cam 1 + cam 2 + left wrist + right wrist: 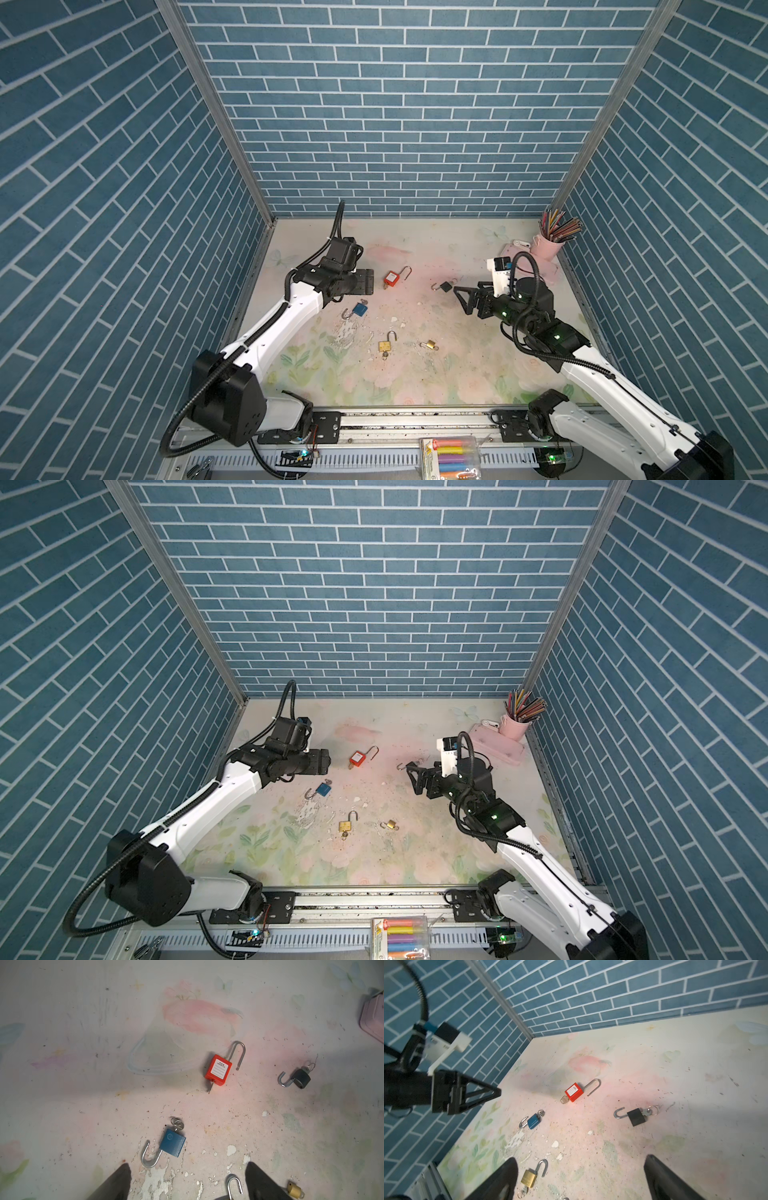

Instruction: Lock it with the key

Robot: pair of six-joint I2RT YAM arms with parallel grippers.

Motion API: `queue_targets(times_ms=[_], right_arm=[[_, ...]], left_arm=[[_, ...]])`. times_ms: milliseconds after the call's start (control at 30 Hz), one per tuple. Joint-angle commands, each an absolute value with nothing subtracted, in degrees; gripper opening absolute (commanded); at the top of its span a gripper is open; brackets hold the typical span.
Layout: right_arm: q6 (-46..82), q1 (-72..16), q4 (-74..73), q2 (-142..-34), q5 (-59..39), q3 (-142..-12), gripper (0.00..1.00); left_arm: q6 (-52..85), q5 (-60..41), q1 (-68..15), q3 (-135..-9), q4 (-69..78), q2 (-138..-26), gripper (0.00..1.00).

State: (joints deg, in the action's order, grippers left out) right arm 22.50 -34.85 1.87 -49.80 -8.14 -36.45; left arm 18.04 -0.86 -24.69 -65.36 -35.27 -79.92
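- Our left gripper (187, 1164) hangs above the table (457, 374) with its jaws spread wide, holding nothing, near the blue padlock (173, 1145) and the red padlock (217, 1069).
- Our right gripper (581, 1158) is equally wide and empty, close to the black padlock (636, 1117).
- We count 5 padlocks lying apart; the large brass padlock (385, 345) and the small brass padlock (431, 344) lie nearest the front.
- A key (564, 1100) sticks out of the red padlock, whose shackle stands open.

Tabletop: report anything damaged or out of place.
The floral table cover is worn: its surface has flaked off in white patches between the blue padlock and the larger brass padlock. Nothing else looks odd.
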Motion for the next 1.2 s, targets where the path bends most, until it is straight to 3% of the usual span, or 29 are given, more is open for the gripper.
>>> queue_targets(times_ms=[0, 233, 467, 733, 1167], right_arm=[[12.9, -40.1, -2.3, -48.2, -3.4, -33.2, 0.95], [-0.3, -49.4, -8.4, -49.2, -10.0, -30.2, 0.94], [-5.4, -53.0, -8.7, -53.1, -7.9, -29.0, 0.92], [-5.9, -53.9, -12.4, -53.1, -7.8, -24.6, 0.91], [-2.9, -53.8, -15.6, -55.3, -5.0, -22.8, 0.91]], left_arm=[[12.7, -3.5, -25.7, -68.9, -34.8, -84.5, 0.87], [10.2, -4.9, -25.8, -74.9, -32.6, -94.3, 0.87], [9.3, -6.8, -25.8, -76.9, -29.4, -100.1, 0.88], [9.0, -8.4, -26.2, -78.7, -27.0, -106.1, 0.87], [4.6, -2.7, -28.0, -87.9, -30.4, -116.8, 0.87]])
